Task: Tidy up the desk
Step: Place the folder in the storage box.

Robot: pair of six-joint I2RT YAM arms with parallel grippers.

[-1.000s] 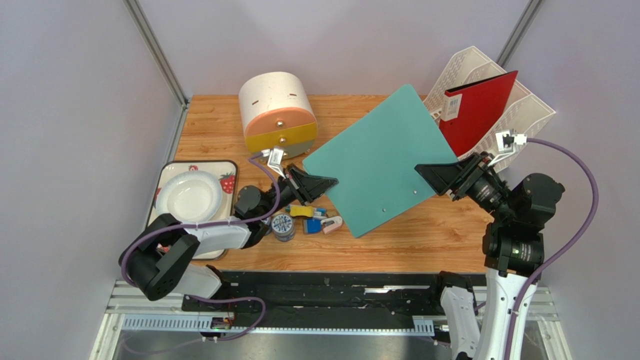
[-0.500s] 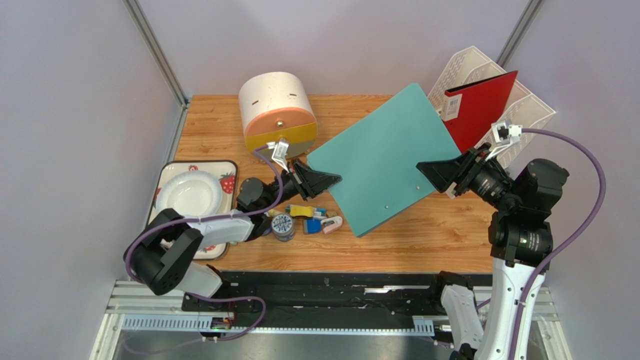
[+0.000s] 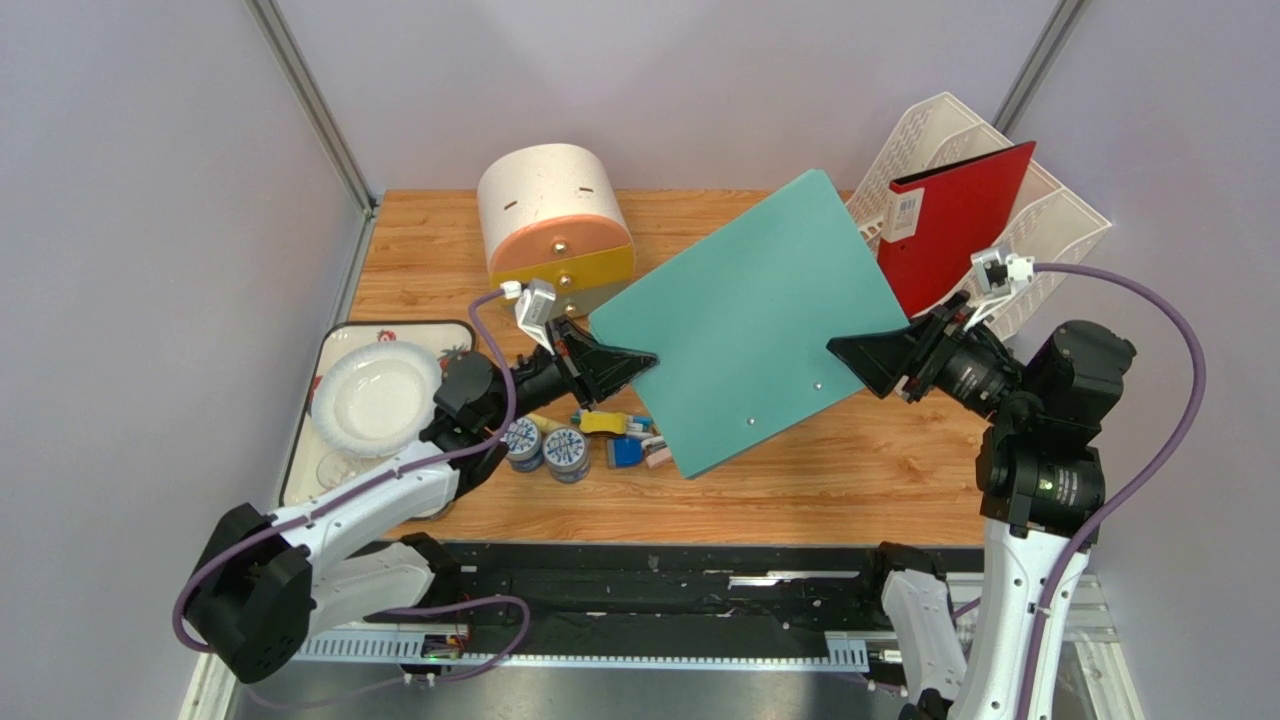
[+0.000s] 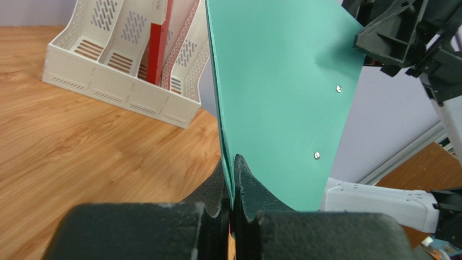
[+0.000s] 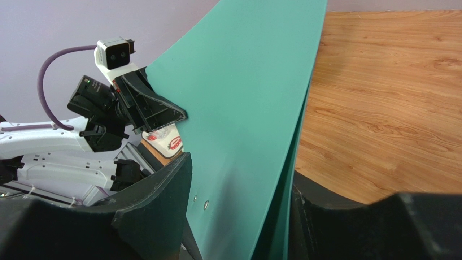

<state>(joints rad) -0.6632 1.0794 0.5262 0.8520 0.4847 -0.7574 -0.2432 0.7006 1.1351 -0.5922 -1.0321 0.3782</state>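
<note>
Shift: teal folder (image 3: pixel 736 323) drifts left with the left gripper (image 3: pixel 639 365) (clamped on its edge).
Right gripper (image 3: pixel 839 350): half-spread astride the far edge; grip unclear.
Desk (image 3: pixel 436 255): beneath the folder.
Tip: firm the right hold before the left lets go.

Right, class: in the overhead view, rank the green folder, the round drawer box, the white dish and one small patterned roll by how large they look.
1. green folder
2. round drawer box
3. white dish
4. small patterned roll
Being raised nearer the camera flatters the green folder, but its lead looks safe.
</note>
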